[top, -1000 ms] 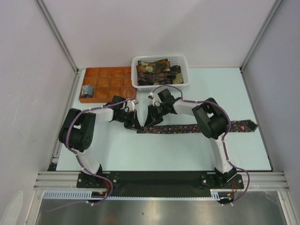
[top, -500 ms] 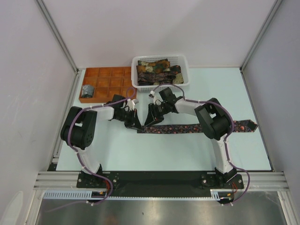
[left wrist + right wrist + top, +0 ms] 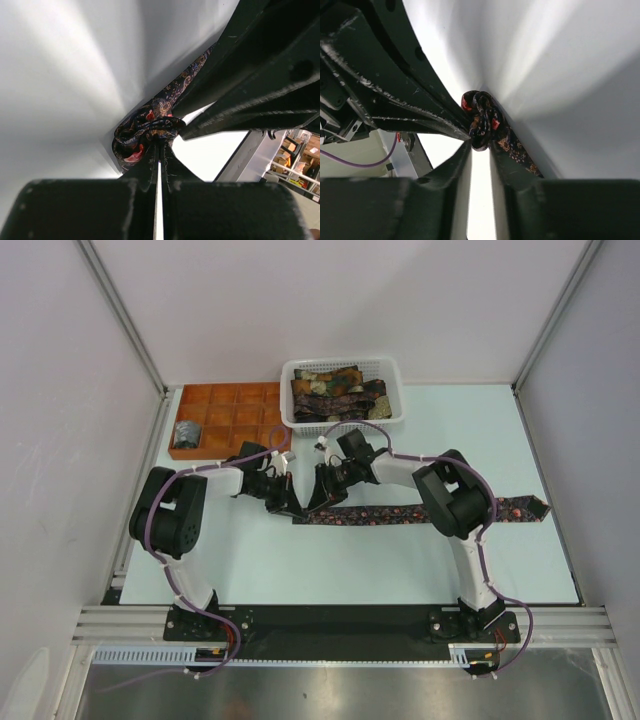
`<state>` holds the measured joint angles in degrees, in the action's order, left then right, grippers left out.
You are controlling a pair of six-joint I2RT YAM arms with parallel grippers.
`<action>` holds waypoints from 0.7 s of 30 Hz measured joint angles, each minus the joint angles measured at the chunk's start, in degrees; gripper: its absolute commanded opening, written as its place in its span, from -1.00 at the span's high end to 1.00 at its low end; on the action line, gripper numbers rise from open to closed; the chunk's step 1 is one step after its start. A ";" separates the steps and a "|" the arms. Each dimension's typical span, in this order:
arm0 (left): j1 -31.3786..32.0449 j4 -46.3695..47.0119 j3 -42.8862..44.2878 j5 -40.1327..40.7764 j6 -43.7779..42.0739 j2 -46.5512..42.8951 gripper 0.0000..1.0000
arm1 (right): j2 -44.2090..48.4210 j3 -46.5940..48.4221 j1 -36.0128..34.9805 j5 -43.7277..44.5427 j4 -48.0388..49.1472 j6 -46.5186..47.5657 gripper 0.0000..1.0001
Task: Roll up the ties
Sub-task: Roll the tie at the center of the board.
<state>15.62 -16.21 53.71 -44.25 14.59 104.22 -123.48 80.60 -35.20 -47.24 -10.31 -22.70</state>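
top external | both arms reach inward | left pincer (image 3: 290,508) clamps tie (image 3: 400,513) roll

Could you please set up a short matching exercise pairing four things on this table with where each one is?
Things:
1. dark tie
2. white basket
3. orange tray
4. left gripper

Places:
A. far left of the table
B. stretched flat across the table
C. at the tie's rolled end
D. far edge, holding more ties

Pairs: 1-B, 2-D, 3-A, 4-C
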 measured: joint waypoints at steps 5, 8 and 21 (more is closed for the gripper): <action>-0.04 0.07 0.00 -0.11 0.00 0.00 0.88 | -1.03 0.02 -0.11 0.02 0.74 0.48 0.95; -0.04 0.35 -0.11 -0.15 -0.02 0.00 0.71 | -1.99 0.63 -0.11 -0.20 0.72 0.83 1.00; -2.91 0.44 -5.38 0.24 -11.47 -15.10 -0.44 | -2.64 0.85 -0.61 0.76 -0.24 2.45 1.00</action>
<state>12.71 -15.77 48.34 -44.01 3.11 89.12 -126.13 81.45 -35.81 -46.48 -10.55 -20.25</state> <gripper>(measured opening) 0.695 0.011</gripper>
